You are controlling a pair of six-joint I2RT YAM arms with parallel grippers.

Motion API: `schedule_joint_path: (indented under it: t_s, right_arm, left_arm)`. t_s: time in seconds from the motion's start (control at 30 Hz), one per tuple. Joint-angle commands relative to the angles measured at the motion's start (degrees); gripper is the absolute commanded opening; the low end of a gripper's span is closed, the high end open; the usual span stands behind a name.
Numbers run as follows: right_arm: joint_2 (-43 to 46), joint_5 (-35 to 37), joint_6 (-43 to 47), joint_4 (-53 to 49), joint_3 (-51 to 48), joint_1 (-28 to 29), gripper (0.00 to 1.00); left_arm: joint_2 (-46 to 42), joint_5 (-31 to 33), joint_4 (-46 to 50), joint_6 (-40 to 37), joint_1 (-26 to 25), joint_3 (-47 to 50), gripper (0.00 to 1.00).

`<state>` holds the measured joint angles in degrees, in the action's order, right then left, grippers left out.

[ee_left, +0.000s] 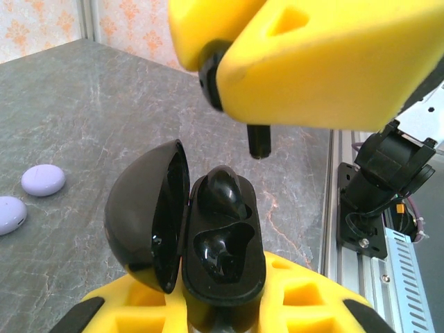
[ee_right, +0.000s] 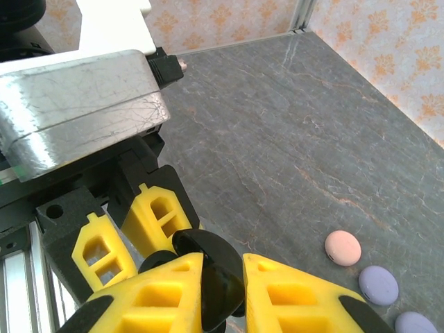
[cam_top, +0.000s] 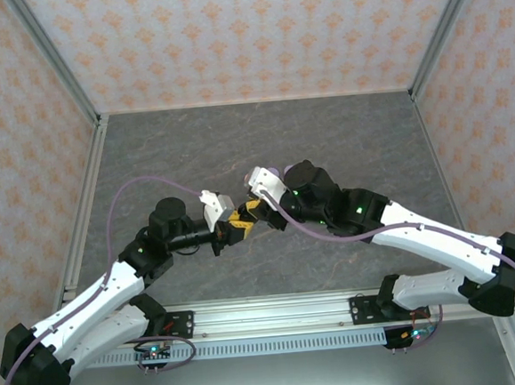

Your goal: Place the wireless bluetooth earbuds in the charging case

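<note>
Left tool [ee_left: 222,309] holds case [ee_left: 225,257] beneath right tool's [ee_left: 229,66] earbud [ee_left: 258,142].

Top camera: overhead, far, looking down on desk [cam_top: 324,134]. Wrist cameras: close; left's faces right pincer [ee_left: 225,69], right's faces left pincer [ee_right: 132,243].

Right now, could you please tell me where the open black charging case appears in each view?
Top external: black charging case, centre, mostly hidden.
Left wrist: bottom centre, lid open.
Right wrist: bottom centre, partly hidden.
Shared landmark: left gripper's yellow fingers holding it.
</note>
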<state>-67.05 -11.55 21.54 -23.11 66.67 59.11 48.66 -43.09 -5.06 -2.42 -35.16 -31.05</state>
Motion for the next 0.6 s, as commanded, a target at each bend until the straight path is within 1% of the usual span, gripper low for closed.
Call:
schedule_joint_path:
  t_s: [0.0, 0.57]
  right_arm:
    - [-0.5, 0.4, 1.2, 0.8, 2.2, 0.4, 0.18]
    - [-2.1, -0.4, 0.7, 2.7, 0.9, 1.4, 0.18]
  left_arm:
    - [0.1, -1.2, -2.2, -0.1, -0.5, -2.1, 0.00]
    - [-0.2, -1.9, -3.6, 0.9, -0.6, -2.4, 0.00]
